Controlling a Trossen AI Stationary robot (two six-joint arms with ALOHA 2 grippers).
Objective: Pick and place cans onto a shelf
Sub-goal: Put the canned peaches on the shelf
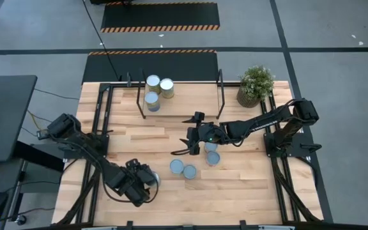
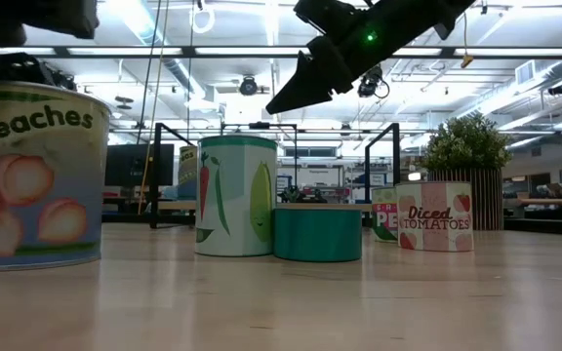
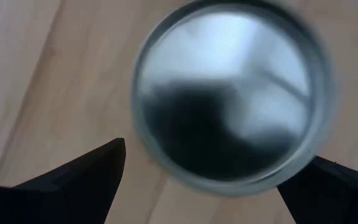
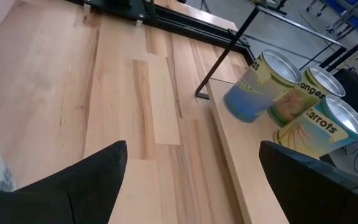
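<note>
My left gripper [image 1: 147,183] hovers near the table's front left, pointing down, open. Its fingers [image 3: 79,180] stand on either side of a silvery can top [image 3: 229,93] without visibly touching it. In the low view this is the "Peaches" can [image 2: 32,175], standing upright on the table. My right gripper [image 1: 185,135] is open and empty, raised above the table's middle [image 2: 301,83]. Three cans [image 1: 153,82] [image 1: 167,87] [image 1: 152,99] stand on the shelf board [image 1: 184,96] at its left end; they also show in the right wrist view [image 4: 303,106]. Several more cans [image 1: 177,167] [image 1: 190,171] [image 1: 213,158] stand on the table.
A potted plant [image 1: 255,85] stands at the back right corner. The shelf's black uprights [image 1: 221,92] rise at its ends. Black arm frames run along both table sides [image 1: 280,147]. Bare wood lies between the shelf and the loose cans [image 1: 158,134].
</note>
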